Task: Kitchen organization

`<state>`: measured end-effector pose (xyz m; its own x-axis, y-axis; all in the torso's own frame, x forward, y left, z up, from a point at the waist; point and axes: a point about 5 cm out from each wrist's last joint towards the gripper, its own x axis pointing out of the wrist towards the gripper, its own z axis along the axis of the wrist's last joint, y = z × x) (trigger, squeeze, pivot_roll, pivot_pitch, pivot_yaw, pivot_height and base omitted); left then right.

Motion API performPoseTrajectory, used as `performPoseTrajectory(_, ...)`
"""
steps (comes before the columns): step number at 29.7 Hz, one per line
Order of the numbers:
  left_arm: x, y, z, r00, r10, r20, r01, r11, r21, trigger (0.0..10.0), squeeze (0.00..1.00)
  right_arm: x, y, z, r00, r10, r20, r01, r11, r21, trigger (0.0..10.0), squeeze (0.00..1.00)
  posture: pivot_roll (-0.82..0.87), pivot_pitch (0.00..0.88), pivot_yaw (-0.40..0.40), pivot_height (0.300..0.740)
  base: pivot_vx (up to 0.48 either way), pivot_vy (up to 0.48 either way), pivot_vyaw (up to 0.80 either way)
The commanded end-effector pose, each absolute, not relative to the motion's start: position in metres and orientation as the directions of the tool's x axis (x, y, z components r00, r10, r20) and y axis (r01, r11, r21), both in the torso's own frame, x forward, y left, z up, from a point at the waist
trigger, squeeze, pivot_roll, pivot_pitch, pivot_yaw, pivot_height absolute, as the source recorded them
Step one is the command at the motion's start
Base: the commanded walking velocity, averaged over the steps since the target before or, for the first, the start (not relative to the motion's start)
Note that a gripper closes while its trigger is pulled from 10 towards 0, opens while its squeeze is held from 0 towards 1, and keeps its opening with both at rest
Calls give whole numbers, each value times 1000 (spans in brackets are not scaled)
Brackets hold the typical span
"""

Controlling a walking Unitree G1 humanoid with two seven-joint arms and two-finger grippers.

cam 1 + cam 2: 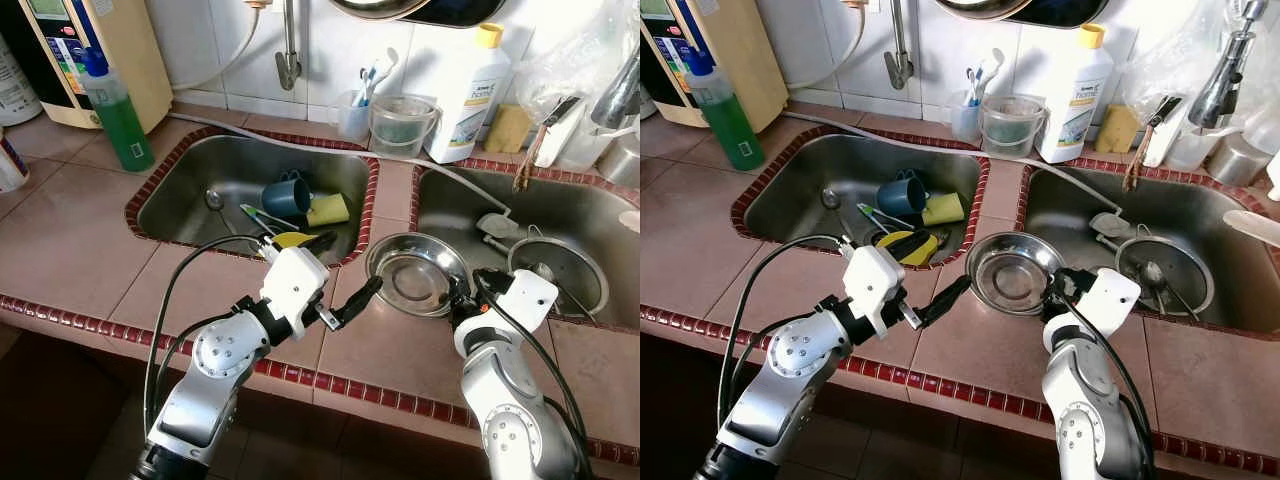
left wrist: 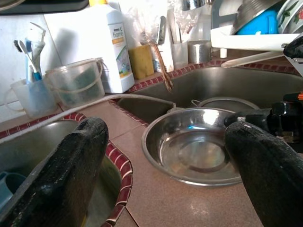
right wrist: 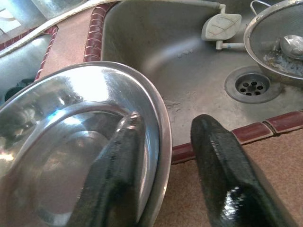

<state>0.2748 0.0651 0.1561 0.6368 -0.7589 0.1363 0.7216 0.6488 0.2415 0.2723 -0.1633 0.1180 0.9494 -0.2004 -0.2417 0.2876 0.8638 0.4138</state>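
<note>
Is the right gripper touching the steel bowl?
Touching. Right wrist view: right gripper straddles the steel bowl rim, one finger lying inside on the metal.
</note>
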Motion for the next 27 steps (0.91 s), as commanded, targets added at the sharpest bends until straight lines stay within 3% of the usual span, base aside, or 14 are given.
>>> performPoseTrajectory(1, 272, 63, 159, 626, -766, 142, 728, 640, 246, 10000, 0, 272, -148, 120, 952, -172, -252, 279, 828, 487, 0, 0, -241, 85, -17, 732, 0, 0, 0)
performPoseTrajectory(14, 247, 62, 142, 578, -812, 79, 779, 578, 244, 10000, 0, 273, -149, 120, 950, -176, -257, 284, 825, 488, 0, 0, -233, 93, -14, 732, 0, 0, 0)
performPoseTrajectory(27, 240, 56, 152, 543, -834, 97, 800, 549, 243, 10000, 0, 274, -150, 119, 948, -178, -265, 293, 815, 500, 0, 0, -227, 101, -11, 732, 0, 0, 0)
